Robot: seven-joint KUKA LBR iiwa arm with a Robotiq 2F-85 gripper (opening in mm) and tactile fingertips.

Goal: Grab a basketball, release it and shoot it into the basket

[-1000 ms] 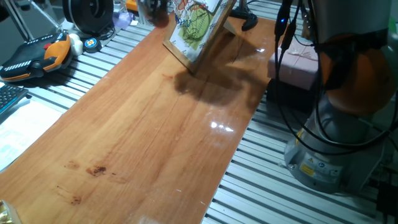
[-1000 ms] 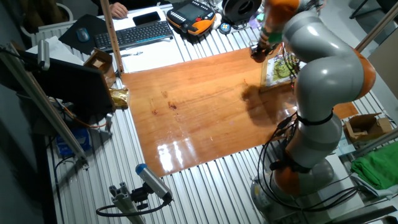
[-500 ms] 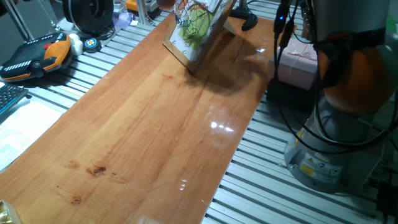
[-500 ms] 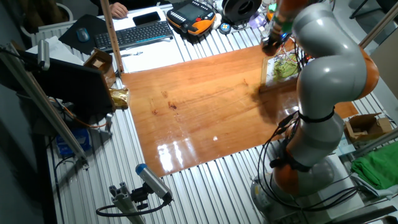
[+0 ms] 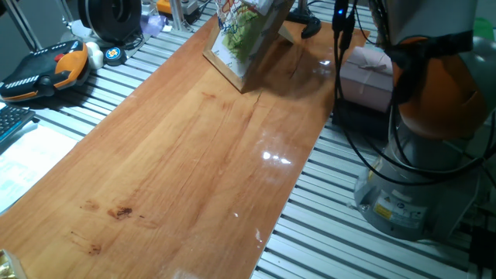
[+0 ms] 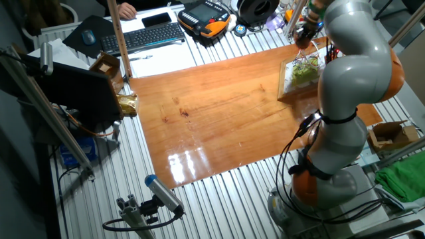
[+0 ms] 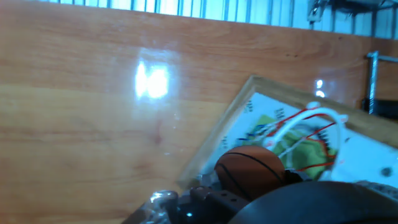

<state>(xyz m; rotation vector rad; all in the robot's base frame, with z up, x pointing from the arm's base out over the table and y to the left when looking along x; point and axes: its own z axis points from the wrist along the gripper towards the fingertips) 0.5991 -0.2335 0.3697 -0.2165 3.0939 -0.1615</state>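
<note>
In the hand view the small orange basketball (image 7: 250,169) with dark seam lines sits at my gripper (image 7: 245,194), which looks shut on it. Just beyond it is the basket (image 7: 311,140), a white hoop with a red-and-white net, fixed to the tilted wood-framed board (image 7: 219,144). In the other fixed view my gripper (image 6: 307,31) hangs over the far end of the board (image 6: 300,72). In one fixed view the board (image 5: 242,37) stands at the top and the gripper is out of frame.
An orange-and-black device (image 5: 48,68) lies on the slatted bench at the left, also seen in the other fixed view (image 6: 206,14). A keyboard (image 6: 149,36) lies behind the wooden tabletop (image 5: 194,170). A pink box (image 5: 368,71) and the robot base (image 5: 411,194) stand at the right.
The arm has swung toward the board, from the tabletop beside it to above its far end. The gripper has left one fixed view and its shadow has slid right.
</note>
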